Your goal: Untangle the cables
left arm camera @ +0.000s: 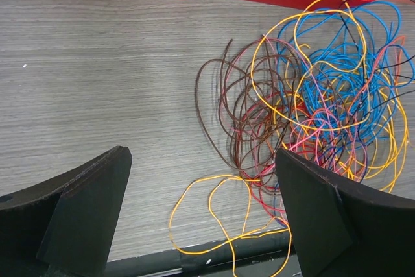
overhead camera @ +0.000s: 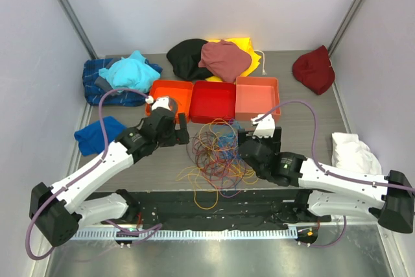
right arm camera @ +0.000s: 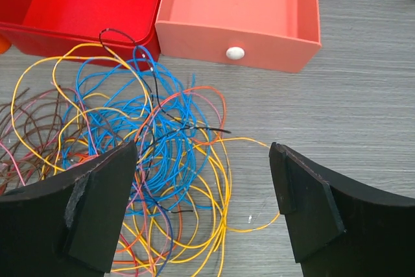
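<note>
- step: pre-grasp. Nothing is separated yet.
- cables (overhead camera: pixel 217 152) lie in one tangled heap on the table (overhead camera: pixel 305 137), mid-front, just before the red bin (overhead camera: pixel 213 102).
- left gripper (left arm camera: pixel 201 167) is spread wide and empty. It hovers high at the heap's left edge, one finger over the fringe strands.
- right gripper (right arm camera: pixel 202 154) is likewise spread wide and holds nothing. It sits at the heap's right edge, over blue and yellow strands.
- heap core is dense: blue, yellow, red, brown and some black, all crossing.
- easiest entry, by my read: the yellow loop (left arm camera: pixel 214 225) lying loose at the near-left fringe, or the brown loops (left arm camera: pixel 217 115) on the left side.
- next move calls for one gripper to drop onto a single outlying strand and pinch it. The other pins the heap, then a slow outward pull.
- risk: thin wire slips between the fingers, or the whole heap drags along.
</note>
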Robot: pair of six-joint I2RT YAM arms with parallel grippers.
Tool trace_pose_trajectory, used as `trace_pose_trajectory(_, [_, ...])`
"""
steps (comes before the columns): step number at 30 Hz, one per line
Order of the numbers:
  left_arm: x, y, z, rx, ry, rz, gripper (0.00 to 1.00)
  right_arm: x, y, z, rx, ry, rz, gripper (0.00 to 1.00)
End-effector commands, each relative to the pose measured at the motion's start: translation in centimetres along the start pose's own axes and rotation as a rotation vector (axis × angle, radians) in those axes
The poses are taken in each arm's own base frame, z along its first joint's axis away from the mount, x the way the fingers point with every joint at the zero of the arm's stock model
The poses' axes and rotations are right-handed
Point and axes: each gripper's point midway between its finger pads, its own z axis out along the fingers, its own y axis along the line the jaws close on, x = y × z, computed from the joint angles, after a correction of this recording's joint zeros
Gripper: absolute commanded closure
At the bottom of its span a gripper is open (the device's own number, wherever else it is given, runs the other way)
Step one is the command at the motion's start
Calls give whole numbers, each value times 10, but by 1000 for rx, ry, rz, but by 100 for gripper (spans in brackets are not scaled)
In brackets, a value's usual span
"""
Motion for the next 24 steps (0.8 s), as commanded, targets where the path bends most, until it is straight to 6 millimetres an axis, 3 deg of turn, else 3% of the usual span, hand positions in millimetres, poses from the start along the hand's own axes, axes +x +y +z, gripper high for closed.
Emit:
trace_pose_trajectory(1, [-13,-10,-11,66,-63,-27,0,-15,22,0,-56,-3,48,9])
trace_pose_trajectory(7, [-5,-27,-19,202,-48,-9,4,-16,39,-1,-118,21,65,9])
trace_pose_trajectory(13, [1,-23,-18,185,-33,-23,6,-8,43,-5,-180,34,64,10])
trace_pose_trajectory(18, [-3,-23,-18,183,-57,-55,6,35,59,-6,-256,171,45,14])
trace_pose_trajectory(20, [-2,-23,-15,181,-49,-61,6,54,57,-3,-230,216,52,16])
trace_pose_trajectory(24, [4,-24,-10,177,-21,-67,6,63,50,-3,-192,218,171,25])
